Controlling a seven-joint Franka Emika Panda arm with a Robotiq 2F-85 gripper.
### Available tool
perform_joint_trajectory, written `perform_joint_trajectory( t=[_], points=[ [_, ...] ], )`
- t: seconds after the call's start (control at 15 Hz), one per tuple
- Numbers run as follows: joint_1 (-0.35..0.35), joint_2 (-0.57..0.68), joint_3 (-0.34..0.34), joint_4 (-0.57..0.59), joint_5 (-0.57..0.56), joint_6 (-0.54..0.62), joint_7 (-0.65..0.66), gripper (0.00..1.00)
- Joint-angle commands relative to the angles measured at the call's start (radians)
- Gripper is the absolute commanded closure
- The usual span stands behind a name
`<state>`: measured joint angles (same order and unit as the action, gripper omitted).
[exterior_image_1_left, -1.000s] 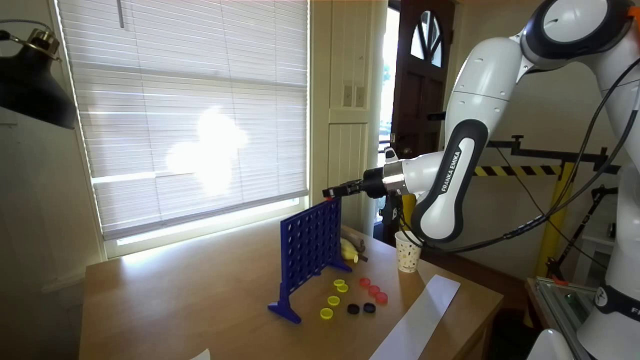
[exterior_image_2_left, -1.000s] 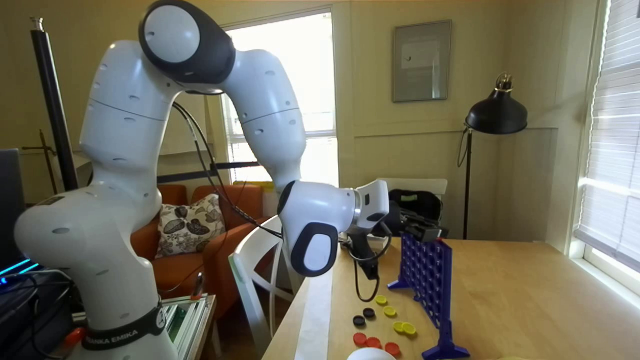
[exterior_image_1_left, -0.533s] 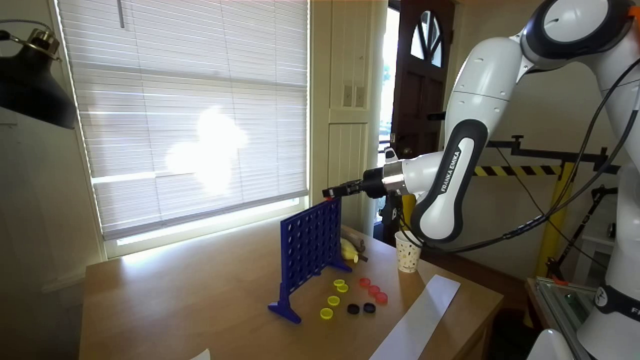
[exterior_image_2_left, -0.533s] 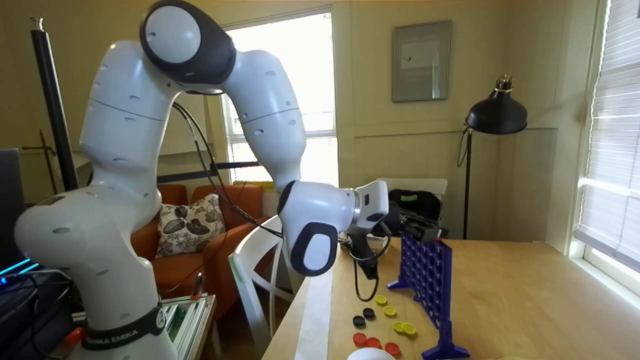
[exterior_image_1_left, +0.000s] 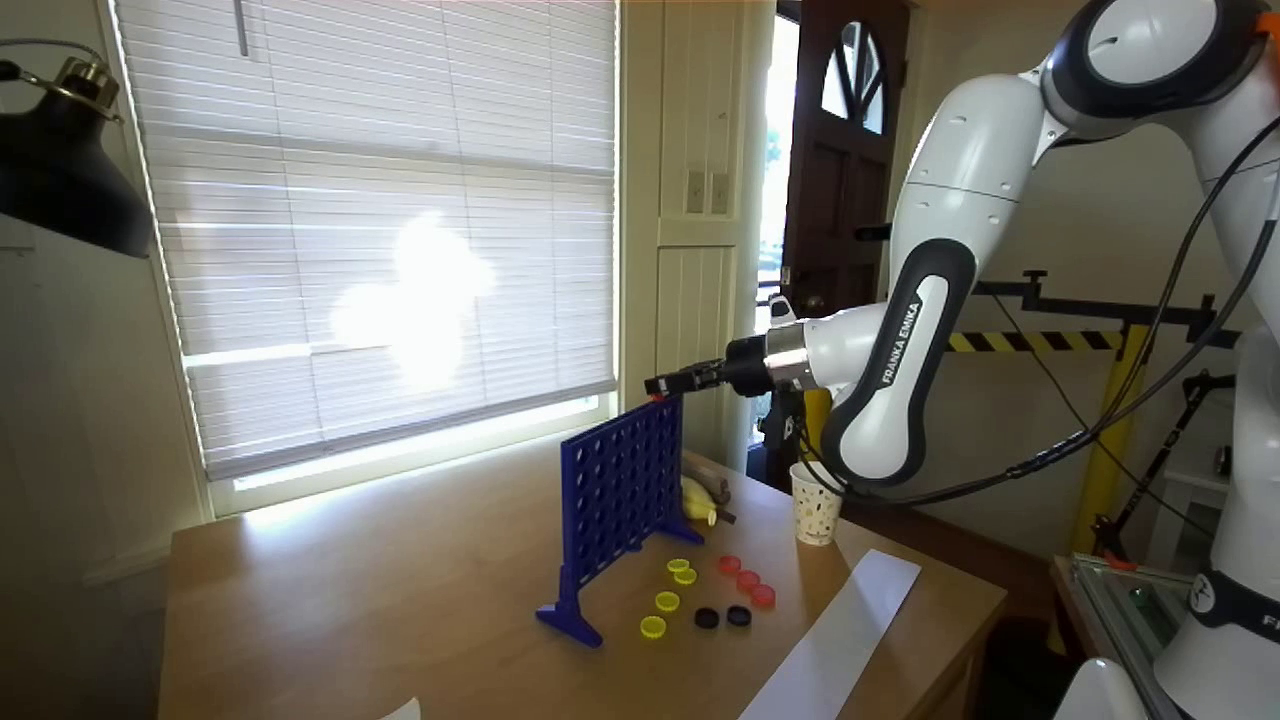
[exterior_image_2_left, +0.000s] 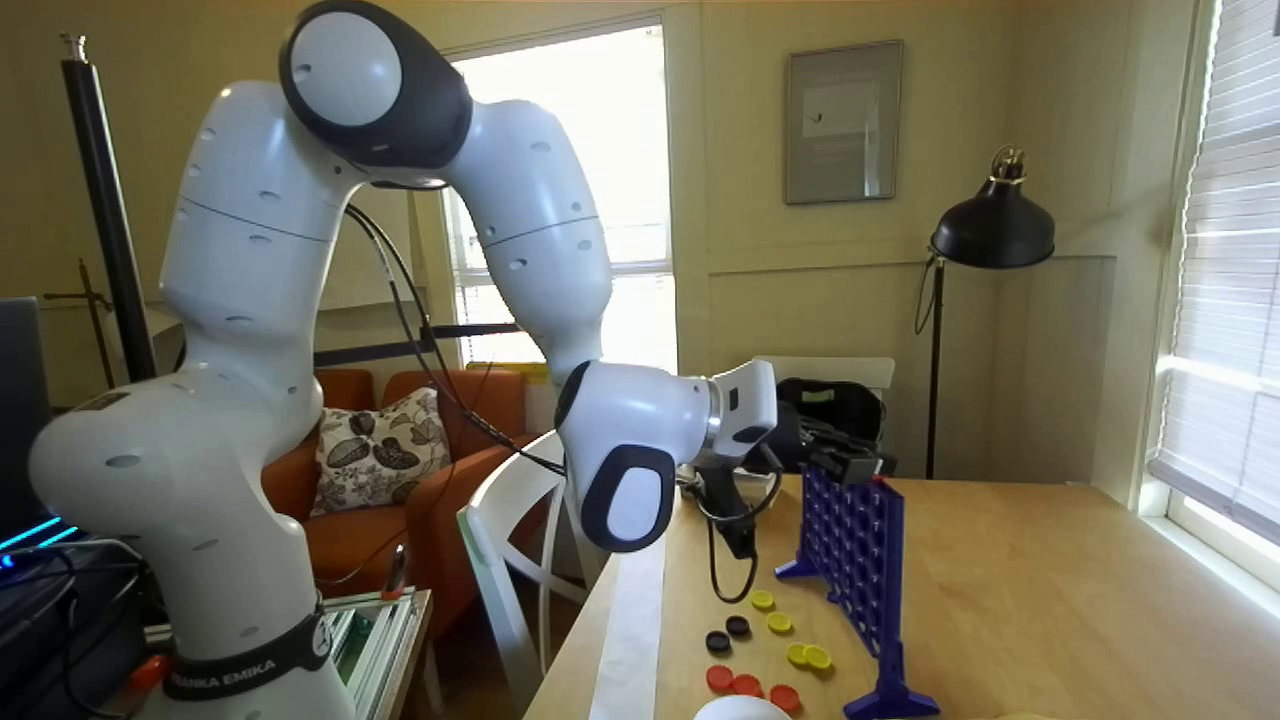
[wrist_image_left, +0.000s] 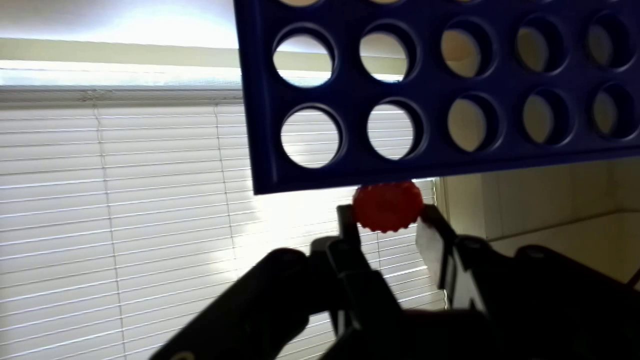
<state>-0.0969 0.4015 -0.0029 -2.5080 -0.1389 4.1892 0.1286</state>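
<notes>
My gripper (wrist_image_left: 387, 212) is shut on the rim of a red ridged disc (wrist_image_left: 386, 206), one finger on each side. The disc sits at the top edge of a blue upright rack with round holes (wrist_image_left: 345, 172). The rack's edge hides part of the disc; I cannot tell whether it is in the slot. The gripper shows over the far end of the rack in an exterior view (exterior_image_1_left: 657, 386), and also in an exterior view (exterior_image_2_left: 868, 466). On the table lie several yellow discs (exterior_image_1_left: 653, 628), two black discs (exterior_image_1_left: 706, 618) and three red discs (exterior_image_1_left: 748, 580) beside the rack (exterior_image_1_left: 572, 520).
A patterned paper cup (exterior_image_1_left: 815, 510) stands near the table edge. A white strip (exterior_image_1_left: 840, 635) lies along the table. A yellow object (exterior_image_1_left: 697, 502) lies behind the rack. A window with blinds (exterior_image_1_left: 300, 250), a black lamp (exterior_image_2_left: 993, 225) and a white chair (exterior_image_2_left: 505, 540) stand around.
</notes>
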Motion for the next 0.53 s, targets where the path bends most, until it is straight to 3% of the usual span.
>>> perform_joint_trajectory(
  t=[0.0, 0.07, 0.13, 0.47],
  points=[
    [0.001, -0.003, 0.001, -0.001, 0.003, -0.003, -0.001, 0.65],
    [0.001, -0.003, 0.001, -0.001, 0.003, -0.003, -0.001, 0.65],
    [0.001, -0.003, 0.001, -0.001, 0.003, -0.003, -0.001, 0.90],
    [0.012, -0.011, -0.003, -0.006, 0.030, 0.027, -0.027, 0.90]
  ],
)
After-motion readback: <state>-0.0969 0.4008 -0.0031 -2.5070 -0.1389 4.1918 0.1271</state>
